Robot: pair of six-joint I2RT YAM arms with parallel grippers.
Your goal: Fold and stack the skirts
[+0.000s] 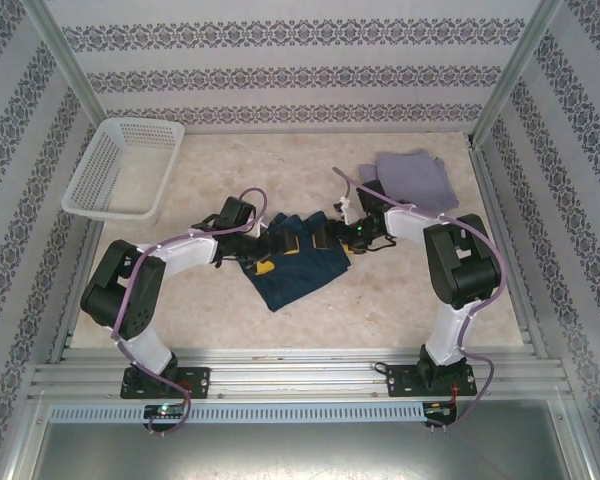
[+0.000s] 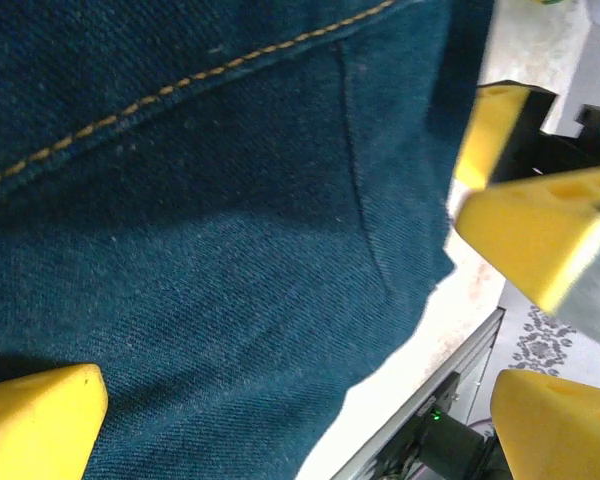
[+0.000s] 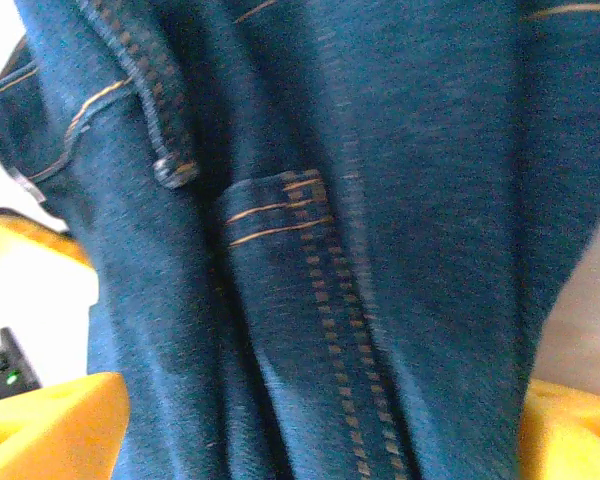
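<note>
Two arms hang over the dark denim skirt (image 1: 298, 272) on the counter (image 1: 380, 310); left end effector (image 2: 300, 425) and right end effector (image 3: 310, 430) each have fingers spread apart.

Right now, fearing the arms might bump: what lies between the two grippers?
The dark blue skirt lies between the left gripper and the right gripper in the top view; each wrist view looks straight onto its cloth.

Overhead; both wrists close over skirt (image 1: 295, 265)
</note>
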